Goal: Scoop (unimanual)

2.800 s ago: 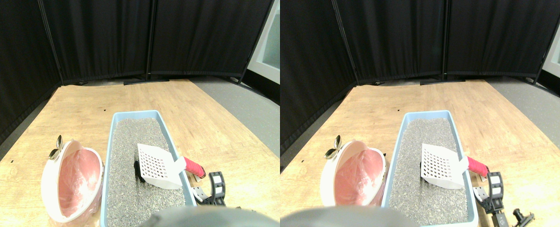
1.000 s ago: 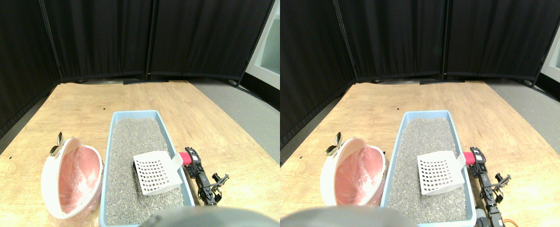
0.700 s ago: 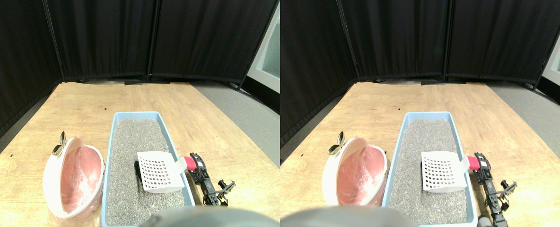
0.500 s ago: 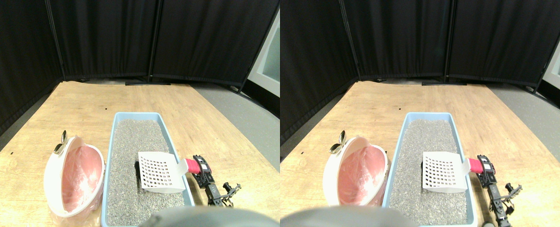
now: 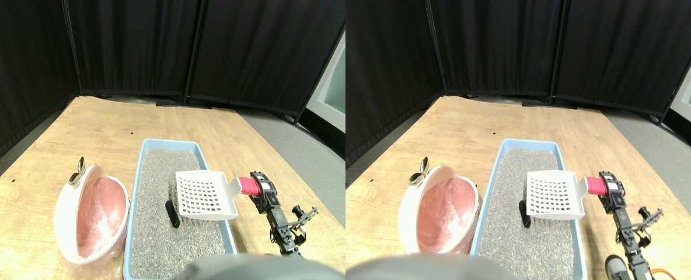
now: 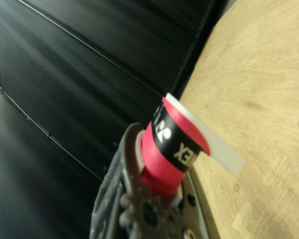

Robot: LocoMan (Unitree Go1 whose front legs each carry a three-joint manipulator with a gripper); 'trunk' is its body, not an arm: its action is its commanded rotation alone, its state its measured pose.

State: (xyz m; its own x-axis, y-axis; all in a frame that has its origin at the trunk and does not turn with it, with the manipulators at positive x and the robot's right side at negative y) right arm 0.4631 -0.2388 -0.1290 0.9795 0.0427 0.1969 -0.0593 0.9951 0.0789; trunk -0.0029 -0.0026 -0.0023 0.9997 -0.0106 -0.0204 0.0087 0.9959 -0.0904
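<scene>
Your right gripper [image 5: 259, 188] is clamping the scoop's [image 5: 204, 194] red-wrapped handle [image 5: 247, 186], apparently lifting the basket level over the litter tray [image 5: 142, 153]; the dark clump [image 5: 172, 213] is lying unscooped beside it.

The litter tray [image 5: 144, 153] stands on the table [image 5: 106, 125]: bin [image 5: 65, 216] just left, scoop [image 5: 205, 195] over its right rim, perhaps touching, tool [image 5: 262, 188] right.

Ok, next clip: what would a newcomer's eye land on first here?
Probably the white slotted scoop held above the grey litter in the blue litter tray, its pink-wrapped handle in the right gripper at the tray's right rim. A small dark lump lies on the litter beside the scoop, and a pink-lined white bin sits left of the tray.
</scene>
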